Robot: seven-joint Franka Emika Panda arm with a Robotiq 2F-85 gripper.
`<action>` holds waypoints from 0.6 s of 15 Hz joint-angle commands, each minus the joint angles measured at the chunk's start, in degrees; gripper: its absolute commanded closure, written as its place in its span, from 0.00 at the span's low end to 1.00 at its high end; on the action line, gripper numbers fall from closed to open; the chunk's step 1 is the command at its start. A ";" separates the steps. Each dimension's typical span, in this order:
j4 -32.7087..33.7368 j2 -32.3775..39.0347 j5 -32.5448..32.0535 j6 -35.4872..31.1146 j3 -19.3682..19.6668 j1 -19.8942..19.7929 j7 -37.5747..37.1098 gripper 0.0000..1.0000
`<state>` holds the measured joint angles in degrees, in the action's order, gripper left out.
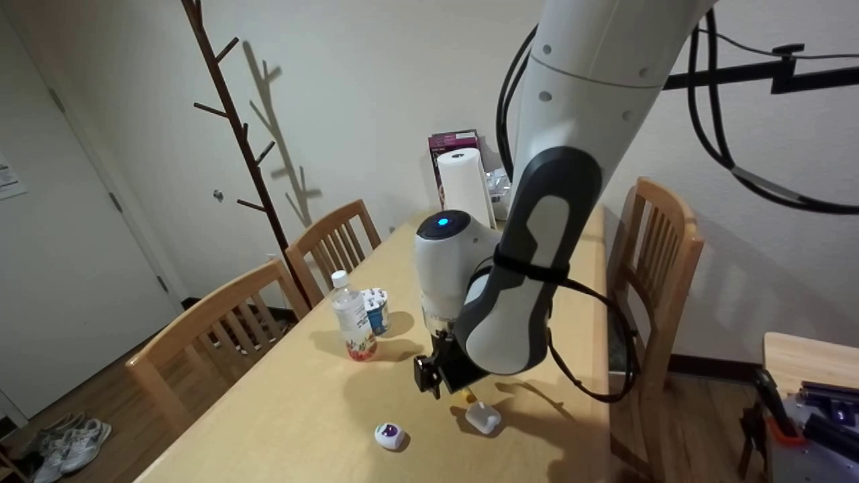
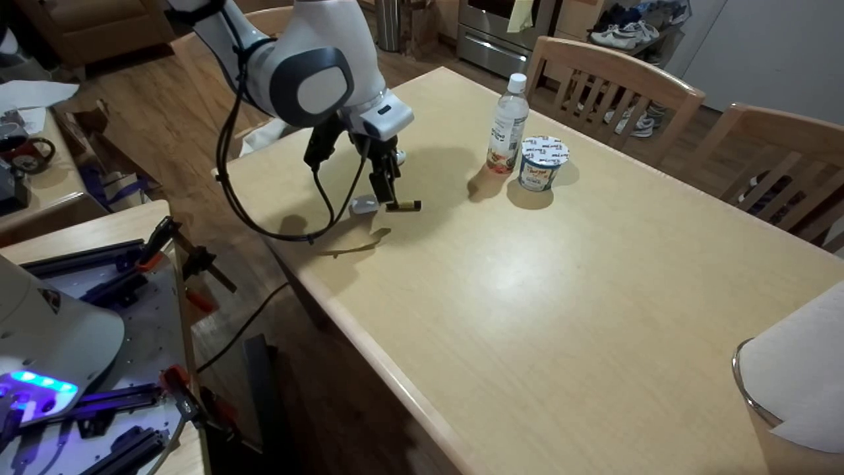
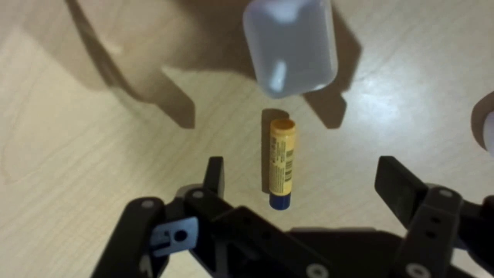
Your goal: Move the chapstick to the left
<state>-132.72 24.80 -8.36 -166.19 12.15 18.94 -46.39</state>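
Parted jaws either side of the chapstick (image 3: 281, 162), which an exterior view barely shows

The table (image 2: 593, 330) and arm (image 1: 590, 80) run out of frame in both exterior views. In an exterior view the arm covers the lower part of the paper towel roll (image 1: 463, 181) at the far end. Only the wrist view shows the gripper (image 3: 303, 170) clearly: jaws spread wide, gripping nothing. In an exterior view the bottle (image 1: 352, 318) hides part of the cup (image 1: 378, 314); in an exterior view the cup (image 2: 542, 168) stands uncovered, just right of the bottle. The white block (image 1: 483, 417), whole in an exterior view, is cut off at the wrist view's top. The round white item (image 1: 389, 436), purple-centred in an exterior view, is a sliver at the wrist view's right edge. The chapstick lies on the table near the white block, between the jaws, touching neither. Its barcode shows only in the wrist view; in an exterior view just a yellow bit of the chapstick (image 1: 469, 396) emerges below the gripper.
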 commanded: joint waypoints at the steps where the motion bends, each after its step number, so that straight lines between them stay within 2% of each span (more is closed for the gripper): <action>1: -1.10 0.55 3.56 -1.64 -2.43 -3.00 2.80 0.00; 6: -1.95 1.57 3.60 -3.60 -1.63 -3.70 3.42 0.02; 7: -2.15 1.72 3.86 -4.42 -2.00 -4.17 3.97 0.26; 8: -2.23 1.95 3.77 -5.06 -1.96 -4.24 4.52 0.26; 9: -2.34 2.21 3.47 -6.08 -1.58 -3.92 4.99 0.32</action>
<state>-134.18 26.33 -6.61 -168.81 11.07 15.82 -45.04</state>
